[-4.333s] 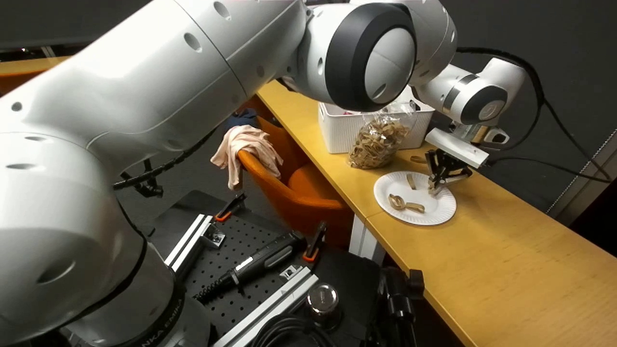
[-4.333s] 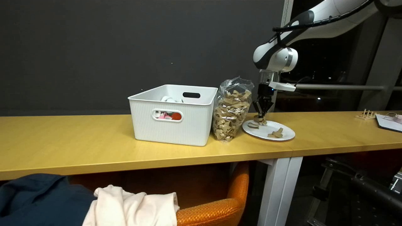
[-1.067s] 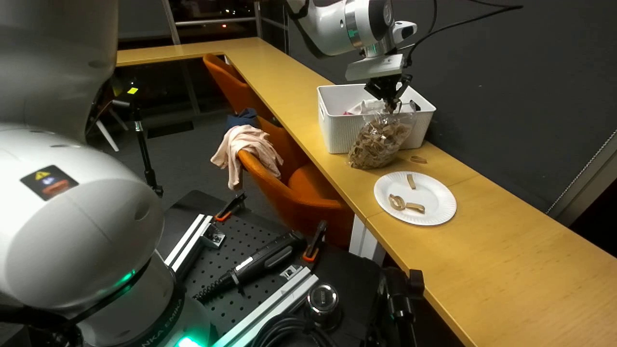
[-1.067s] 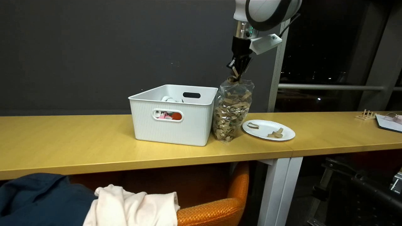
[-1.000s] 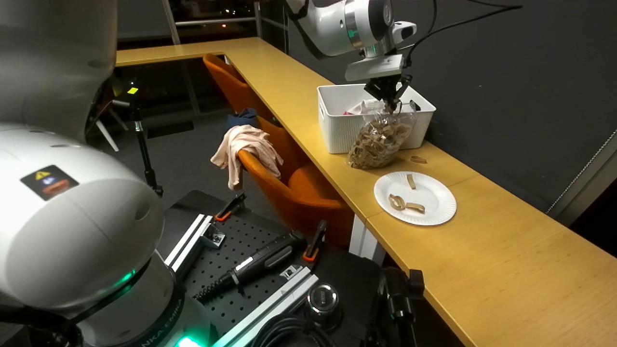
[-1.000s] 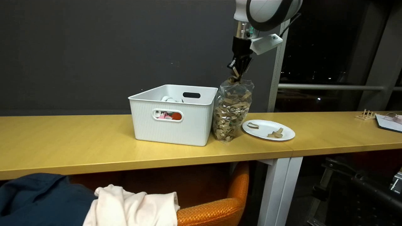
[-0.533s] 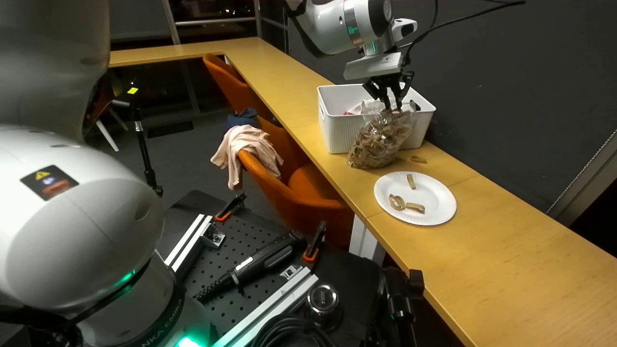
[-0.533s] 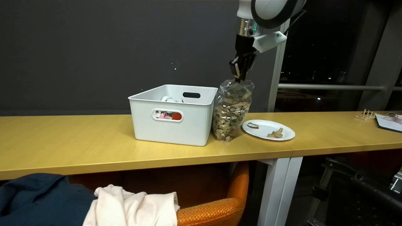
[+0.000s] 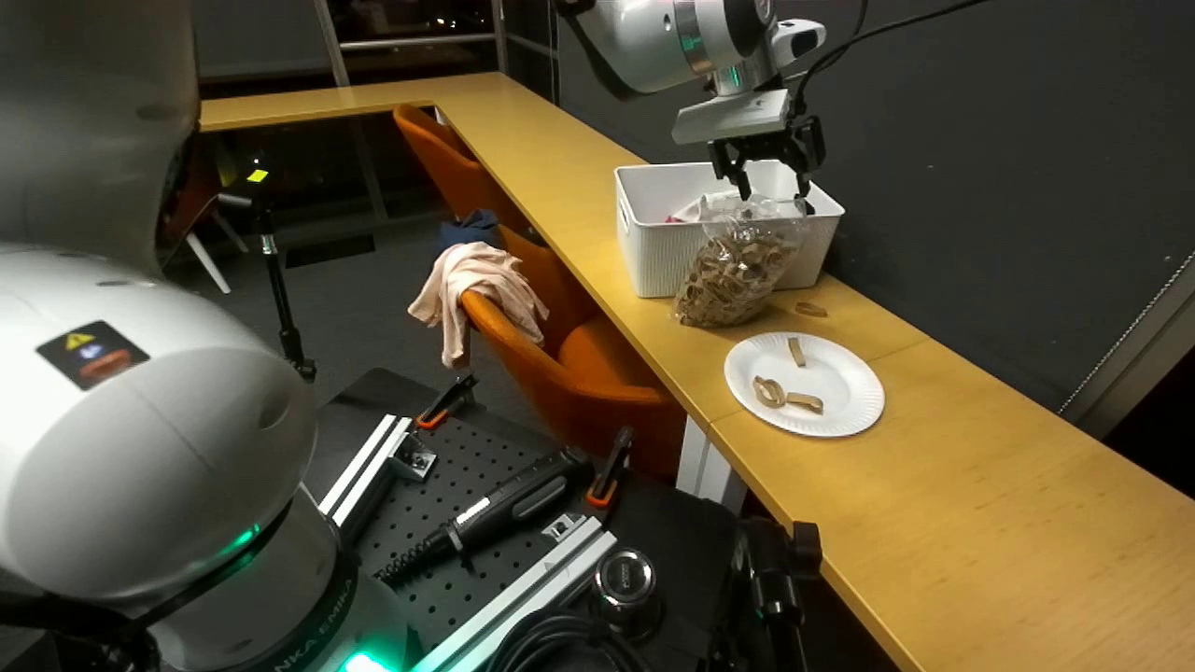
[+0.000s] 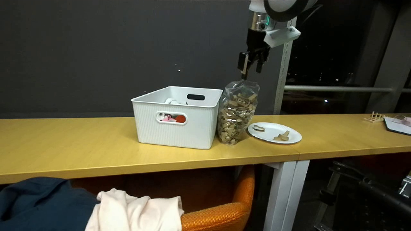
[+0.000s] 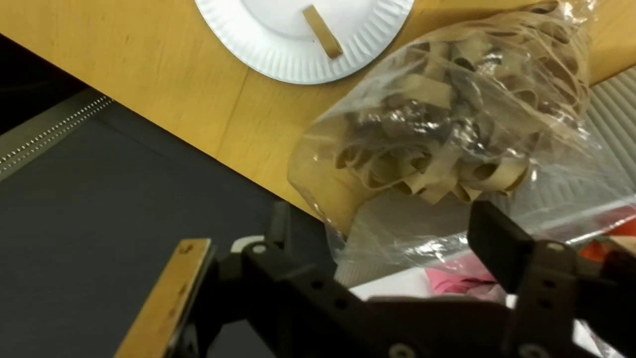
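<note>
In an exterior view, a dark blue cloth (image 10: 41, 205) lies farthest to the left of the fingers (image 10: 243, 62) and well below them. Next along, also low and to their left, a pale pink cloth (image 10: 131, 211) drapes over an orange chair (image 10: 221, 215), whose curved arm reaches almost underneath them. Higher up, yet lower than the fingers and to their left, a white basket (image 10: 175, 136) stands on a wooden table (image 10: 77, 141); pink and red things (image 10: 180, 119) show through its handle slot. Just below the fingers, a clear bag (image 10: 237, 112) stands beside the basket, filled with tan bands (image 10: 239, 101). The gripper (image 10: 251, 74) hangs over this bag with its fingers spread well apart; one tip comes close to the crumpled top edge, and whether it touches the film cannot be told. The wrist view shows the same wide gap, with the bag beyond the tips. One loose band (image 9: 810, 309) rests on the table, almost straight below the fingers in an exterior view. To the right of the fingers and below them, a white paper plate (image 10: 271, 131) carries a few more bands. Far to their right sit a small wooden peg stand (image 10: 373, 119) and, at the edge, a flat board (image 10: 394, 124) bearing something pink (image 10: 407, 122).
</note>
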`<state>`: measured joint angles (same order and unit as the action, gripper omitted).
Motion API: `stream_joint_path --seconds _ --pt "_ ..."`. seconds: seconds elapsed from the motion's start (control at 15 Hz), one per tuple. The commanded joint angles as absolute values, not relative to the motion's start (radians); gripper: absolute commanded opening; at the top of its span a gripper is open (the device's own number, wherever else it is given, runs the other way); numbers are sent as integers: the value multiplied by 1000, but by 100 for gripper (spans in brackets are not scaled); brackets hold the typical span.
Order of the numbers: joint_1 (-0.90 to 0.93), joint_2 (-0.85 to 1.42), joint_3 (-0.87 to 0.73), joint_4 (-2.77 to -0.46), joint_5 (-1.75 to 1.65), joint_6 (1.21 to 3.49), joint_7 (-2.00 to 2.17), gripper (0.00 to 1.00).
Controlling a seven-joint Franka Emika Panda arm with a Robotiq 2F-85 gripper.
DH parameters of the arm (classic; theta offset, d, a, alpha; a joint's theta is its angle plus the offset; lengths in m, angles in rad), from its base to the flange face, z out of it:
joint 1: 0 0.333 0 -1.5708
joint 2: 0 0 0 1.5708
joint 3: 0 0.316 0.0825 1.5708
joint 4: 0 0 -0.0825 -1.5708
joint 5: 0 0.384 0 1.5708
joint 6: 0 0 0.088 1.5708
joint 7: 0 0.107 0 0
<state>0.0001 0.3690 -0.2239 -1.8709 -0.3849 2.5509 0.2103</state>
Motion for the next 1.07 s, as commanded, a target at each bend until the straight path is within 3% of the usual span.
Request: stream_joint_path --seconds 0.0,0.4,0.67,1.0 --pt "-63 203 -234 -2069 -350 2558 166 100" --pt "-220 129 -240 -2232 -176 2556 -45 100" --pt "-305 289 -204 -2117 40 2537 -314 100" --pt "-300 441 -154 -2039 50 2527 -327 100"
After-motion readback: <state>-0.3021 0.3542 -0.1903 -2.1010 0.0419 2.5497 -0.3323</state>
